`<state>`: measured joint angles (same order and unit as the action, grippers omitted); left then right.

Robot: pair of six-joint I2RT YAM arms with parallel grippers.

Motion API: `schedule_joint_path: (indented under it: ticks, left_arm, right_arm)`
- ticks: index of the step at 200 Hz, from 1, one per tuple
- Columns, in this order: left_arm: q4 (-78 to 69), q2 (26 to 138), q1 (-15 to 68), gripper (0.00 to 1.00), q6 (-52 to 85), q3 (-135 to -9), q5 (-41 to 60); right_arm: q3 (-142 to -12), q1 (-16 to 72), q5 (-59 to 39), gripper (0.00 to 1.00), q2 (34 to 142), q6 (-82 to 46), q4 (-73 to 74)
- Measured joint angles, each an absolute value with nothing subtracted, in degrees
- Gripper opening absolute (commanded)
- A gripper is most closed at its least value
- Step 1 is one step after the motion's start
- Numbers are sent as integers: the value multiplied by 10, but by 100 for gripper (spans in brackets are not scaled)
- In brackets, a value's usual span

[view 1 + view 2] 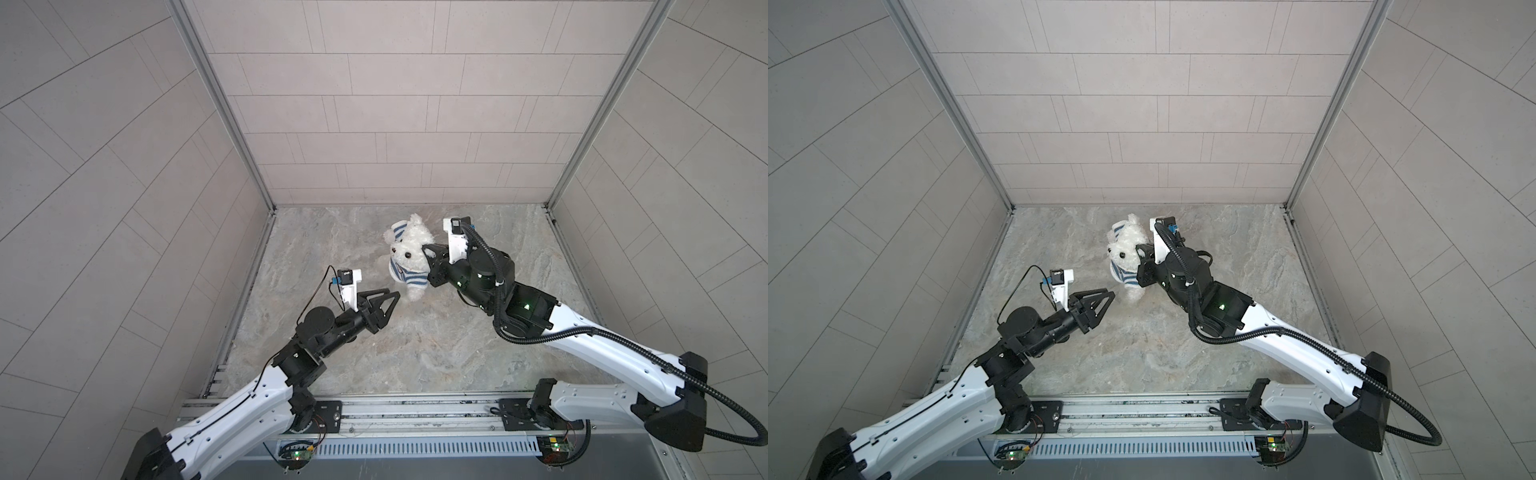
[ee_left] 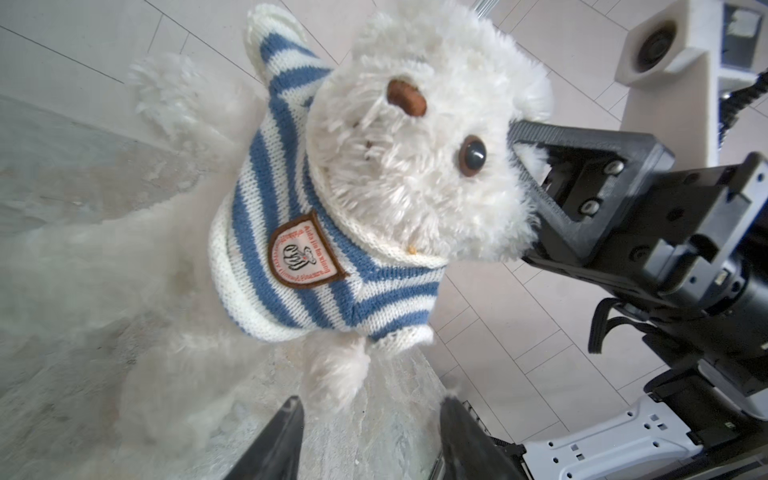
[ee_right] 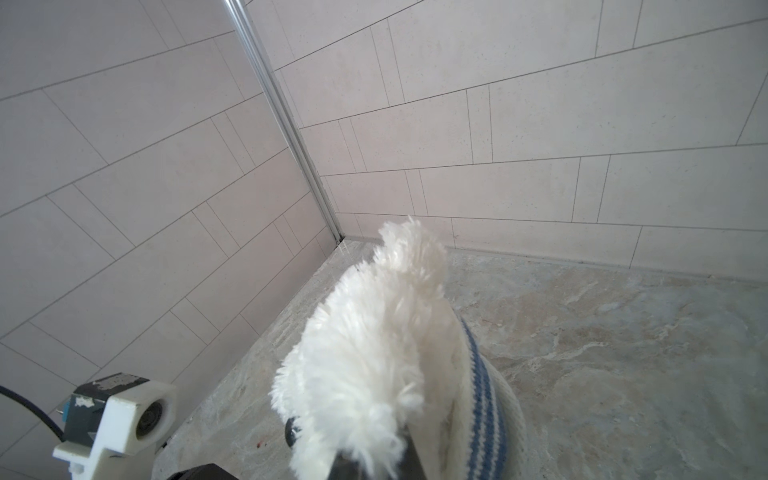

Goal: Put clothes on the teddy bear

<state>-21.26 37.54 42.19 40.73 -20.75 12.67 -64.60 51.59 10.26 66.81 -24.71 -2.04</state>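
Note:
The teddy bear (image 1: 409, 249) (image 1: 1126, 249) is held up off the stone-patterned table, face toward the camera head. It wears a blue-and-white striped shirt (image 1: 411, 279) (image 2: 291, 232) with a badge on the chest. The collar sits round its neck and one striped sleeve (image 2: 282, 54) points up beside the head. My right gripper (image 1: 426, 251) (image 1: 1138, 250) is shut on the side of the bear's head (image 2: 415, 124); white fur (image 3: 374, 332) covers its fingers. My left gripper (image 1: 394, 302) (image 2: 372, 405) is open just short of the bear's lower paw (image 2: 340, 365), holding nothing.
Tiled walls (image 1: 395, 124) enclose the table (image 1: 415, 353) on three sides, with metal corner posts (image 1: 232, 124). A metal rail (image 1: 415, 409) carrying both arm bases runs along the front edge. The left wrist camera mount (image 3: 120, 415) shows beside the bear.

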Motion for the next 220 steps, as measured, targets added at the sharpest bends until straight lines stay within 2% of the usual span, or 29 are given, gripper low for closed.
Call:
schedule_joint_path:
  ticks: [32, 48, 59, 76, 95, 128, 161, 189, 220]
  left_arm:
    - [-47, 349, 422, 56, 384, -300, 126]
    - [36, 347, 421, 59, 368, -379, 130]
    - [88, 350, 421, 65, 355, -436, 138]
    - [175, 366, 420, 83, 306, -524, 169]
    - [267, 395, 419, 88, 239, -614, 216]
    - [360, 441, 419, 86, 126, -677, 256]
    - [400, 498, 415, 68, 53, -698, 226]
    - [376, 555, 360, 68, 71, -714, 238]
    - [302, 567, 294, 71, 158, -669, 283]
  right_arm:
    - [-677, 493, 10, 0, 668, -147, -63]
    - [-684, 480, -59, 0, 667, -79, -90]
    - [-686, 468, -112, 0, 667, -30, -114]
    - [-686, 444, -188, 0, 667, 52, -164]
    - [-687, 402, -260, 0, 667, 132, -215]
    - [-698, 363, -349, 0, 668, 265, -277]
    - [-719, 359, -389, 0, 669, 355, -283]
    - [-740, 352, -357, 0, 686, 387, -272]
    - [-734, 341, -251, 0, 707, 390, -212]
